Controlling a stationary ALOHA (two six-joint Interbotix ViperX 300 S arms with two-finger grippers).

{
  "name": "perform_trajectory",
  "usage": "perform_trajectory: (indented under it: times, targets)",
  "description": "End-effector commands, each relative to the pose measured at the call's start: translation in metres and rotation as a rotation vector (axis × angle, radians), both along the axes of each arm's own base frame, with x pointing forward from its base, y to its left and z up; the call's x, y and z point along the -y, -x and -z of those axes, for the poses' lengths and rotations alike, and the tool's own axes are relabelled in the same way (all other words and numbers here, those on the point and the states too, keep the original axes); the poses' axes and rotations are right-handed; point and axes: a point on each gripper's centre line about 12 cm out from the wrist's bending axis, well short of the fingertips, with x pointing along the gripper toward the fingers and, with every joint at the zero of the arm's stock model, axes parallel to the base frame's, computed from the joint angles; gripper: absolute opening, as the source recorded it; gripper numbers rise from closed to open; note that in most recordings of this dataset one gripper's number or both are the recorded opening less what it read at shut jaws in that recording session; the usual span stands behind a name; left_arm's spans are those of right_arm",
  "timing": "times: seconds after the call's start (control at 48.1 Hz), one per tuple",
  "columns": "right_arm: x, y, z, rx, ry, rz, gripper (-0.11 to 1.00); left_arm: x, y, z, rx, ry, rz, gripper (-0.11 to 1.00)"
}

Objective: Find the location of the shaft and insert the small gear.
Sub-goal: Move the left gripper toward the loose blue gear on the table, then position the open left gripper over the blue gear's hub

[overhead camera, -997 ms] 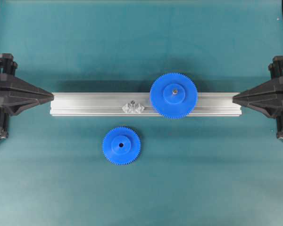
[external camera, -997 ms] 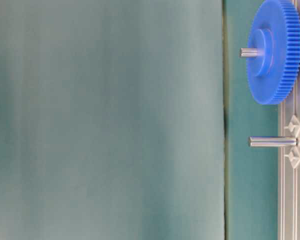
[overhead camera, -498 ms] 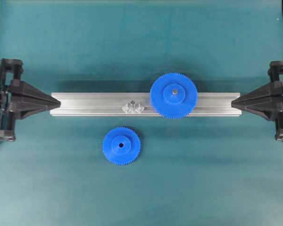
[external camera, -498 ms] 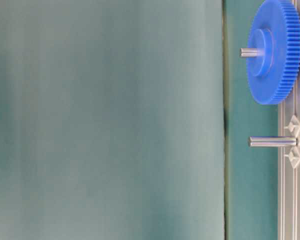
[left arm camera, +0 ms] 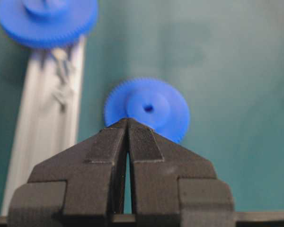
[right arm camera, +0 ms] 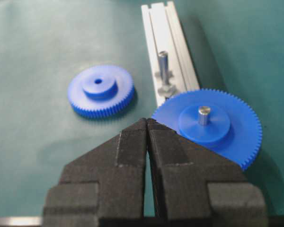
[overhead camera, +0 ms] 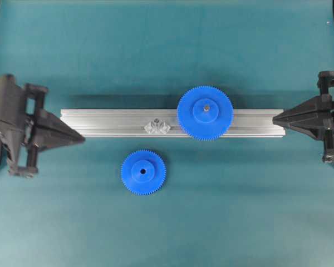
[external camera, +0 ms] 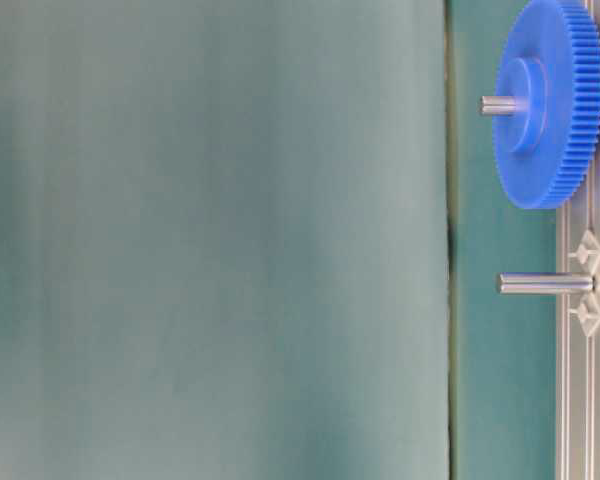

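Blue plastic, the small gear is seen lying flat on the green mat, hub up, just in front of the aluminium rail and apart from it. The shaft stands upright on that rail, a short way up and right of the gear, beside the large gear. The left gripper, jaws pressed together and empty, is judged nearer, pointing along the mat toward the gear. The right gripper, likewise shut, sits at the rail's far end.
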Motion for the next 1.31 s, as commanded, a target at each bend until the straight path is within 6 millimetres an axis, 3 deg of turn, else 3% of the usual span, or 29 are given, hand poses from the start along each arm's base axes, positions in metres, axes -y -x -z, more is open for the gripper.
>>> perform_trajectory:
  times: [0.0,0.332,0.748,1.288]
  targets:
    - [0.001,-0.002,-0.004,0.010,-0.010,0.007,0.02,0.005,-0.011,-0.008,-0.007,-0.002,0.016,-0.01]
    - [0.001,-0.002,-0.003,0.008,-0.010,0.007,0.02,0.010,-0.040,0.005,-0.169,0.046,-0.018,0.00]
    - [0.001,0.001,-0.001,0.010,-0.010,0.007,0.02,0.019,-0.079,0.012,-0.227,0.057,-0.017,-0.01]
    - [0.000,0.004,0.007,-0.053,-0.014,0.005,0.02,0.031,-0.123,0.042,-0.471,0.023,-0.014,-0.01]
